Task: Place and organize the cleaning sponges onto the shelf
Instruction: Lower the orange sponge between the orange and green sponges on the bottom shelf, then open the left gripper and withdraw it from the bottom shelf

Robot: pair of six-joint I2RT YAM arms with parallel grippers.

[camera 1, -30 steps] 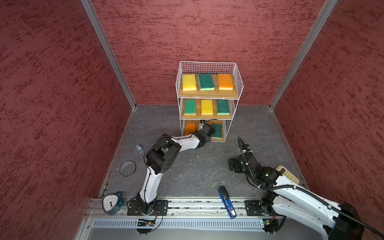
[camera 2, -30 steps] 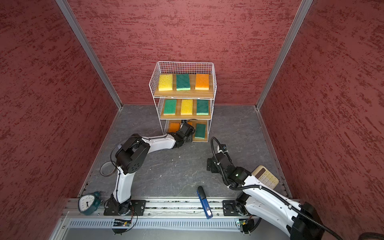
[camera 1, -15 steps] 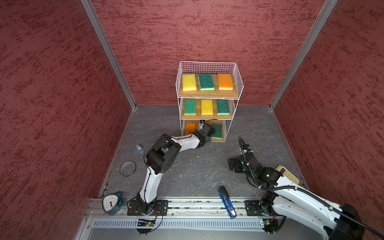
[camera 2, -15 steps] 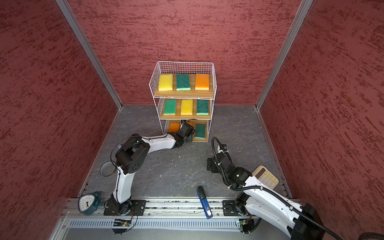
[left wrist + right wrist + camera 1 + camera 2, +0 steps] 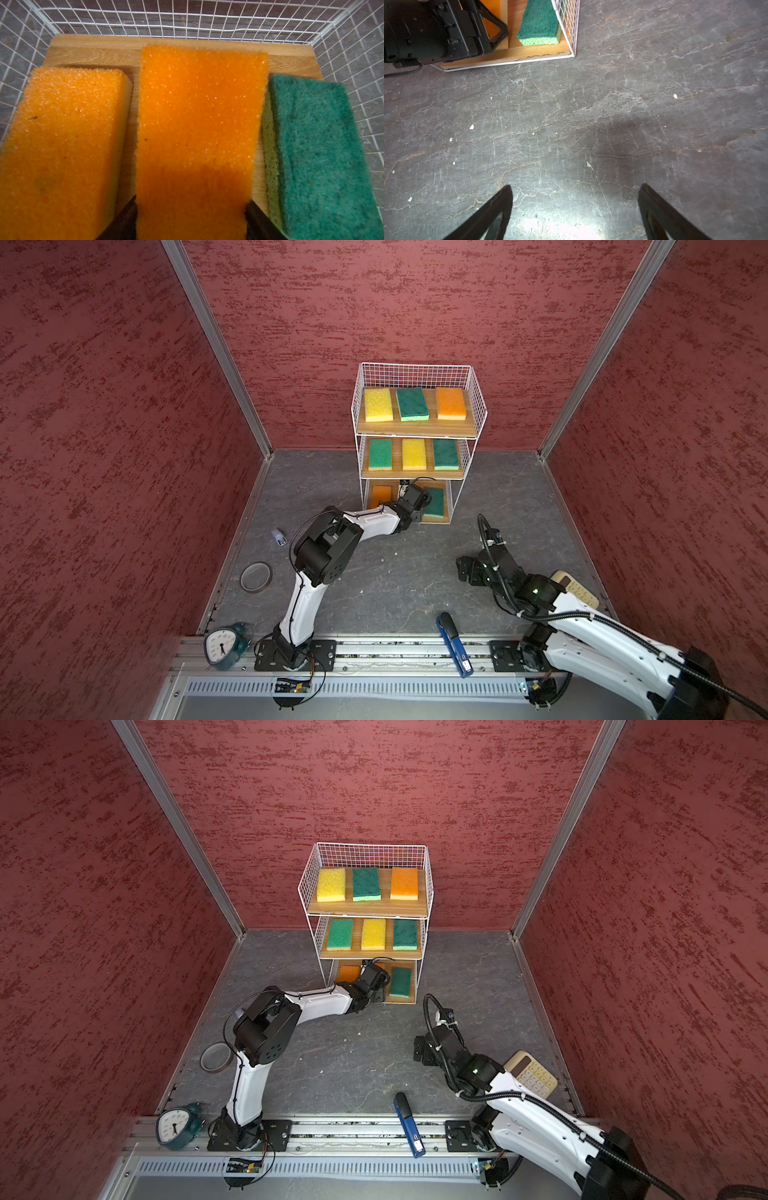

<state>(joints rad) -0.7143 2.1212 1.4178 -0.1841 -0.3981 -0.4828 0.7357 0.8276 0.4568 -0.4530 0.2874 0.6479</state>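
Observation:
The shelf (image 5: 417,373) stands at the back wall, and each upper board carries three sponges. On the top board lie a yellow (image 5: 378,405), a green (image 5: 412,404) and an orange one (image 5: 451,403). My left gripper (image 5: 415,493) reaches into the bottom tier. In the left wrist view it (image 5: 191,201) is shut on an orange sponge (image 5: 197,124), which lies on the board between another orange sponge (image 5: 62,135) and a green one (image 5: 318,145). My right gripper (image 5: 575,187) hangs open over bare floor, in front of the shelf's right corner (image 5: 572,54).
Along the front rail are a clock (image 5: 222,645) and a blue stapler (image 5: 454,643). A tape ring (image 5: 256,576) and a small grey object (image 5: 279,536) lie at the left wall. Beside the right arm at the right wall lies a calculator (image 5: 577,591).

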